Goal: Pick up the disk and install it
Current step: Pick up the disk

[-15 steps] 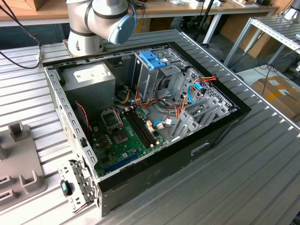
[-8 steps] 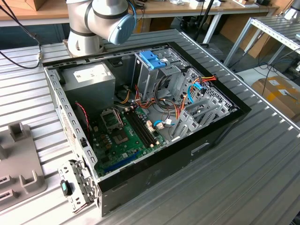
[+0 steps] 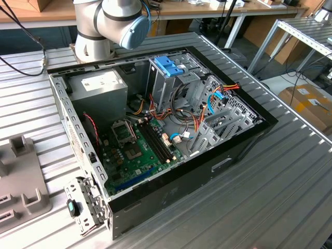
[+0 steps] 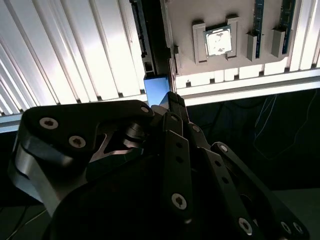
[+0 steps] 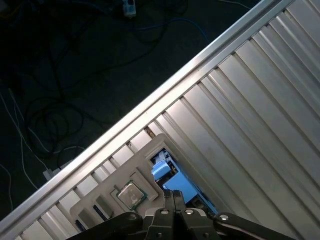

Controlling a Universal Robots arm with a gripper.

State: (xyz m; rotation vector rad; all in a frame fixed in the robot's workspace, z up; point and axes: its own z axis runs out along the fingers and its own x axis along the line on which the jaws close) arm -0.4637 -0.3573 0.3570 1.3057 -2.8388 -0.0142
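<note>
The disk [image 4: 156,90] stands on edge in a slot of a grey fixture tray [image 4: 185,45], its light-blue carrier rail end facing me. In the first wrist view the same disk [image 5: 167,175] shows as a light-blue strip in the tray [image 5: 107,200]. My gripper [image 4: 173,102] hangs right at the rail's end, fingertips together, with nothing visibly between them. The gripper [image 5: 175,196] sits just over the strip in the first wrist view. The open computer case [image 3: 166,129] lies on the table in the exterior view, with a tall drive cage and blue latch [image 3: 168,66].
The tray also holds a processor chip [image 4: 218,41] and memory sticks [image 4: 259,20]. The ribbed metal table [image 5: 260,100] ends at an edge with dark floor and cables [image 5: 60,75] beyond. A grey power supply [image 3: 98,88] sits in the case. The arm's base [image 3: 104,26] stands behind it.
</note>
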